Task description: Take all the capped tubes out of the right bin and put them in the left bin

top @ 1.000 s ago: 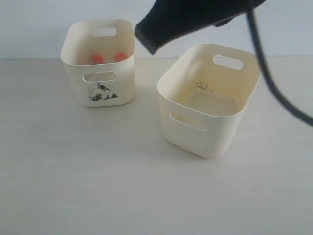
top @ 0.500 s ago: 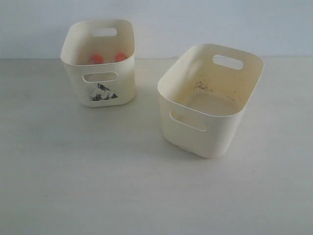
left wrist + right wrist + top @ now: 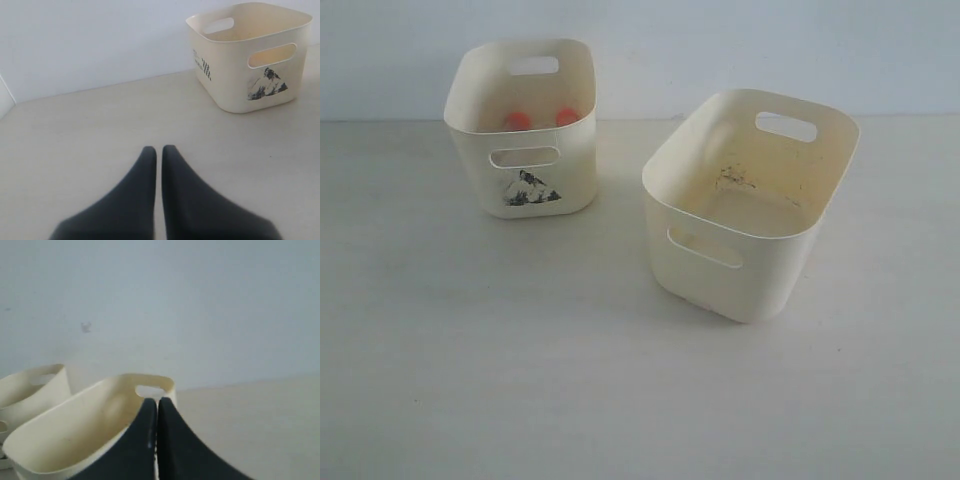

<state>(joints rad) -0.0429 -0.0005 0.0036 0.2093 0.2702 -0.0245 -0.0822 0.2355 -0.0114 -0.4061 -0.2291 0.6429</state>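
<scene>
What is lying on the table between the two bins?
Nothing: in the exterior view only bare table separates the left bin and the right bin.

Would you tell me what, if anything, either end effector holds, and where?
Nothing; the left end effector and right end effector are both shut empty.

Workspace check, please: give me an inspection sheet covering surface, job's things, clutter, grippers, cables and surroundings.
Surface: pale table, no spills seen.
Job's things: left bin upright, with tubes inside, two orange caps showing; right bin upright, no tubes seen in it, dark scuffs inside.
Clutter: nothing seen.
Grippers: left gripper shut and empty, over the table; right gripper shut and empty, by the right bin's rim.
Cables: nothing seen.
Surroundings: plain pale wall.
</scene>
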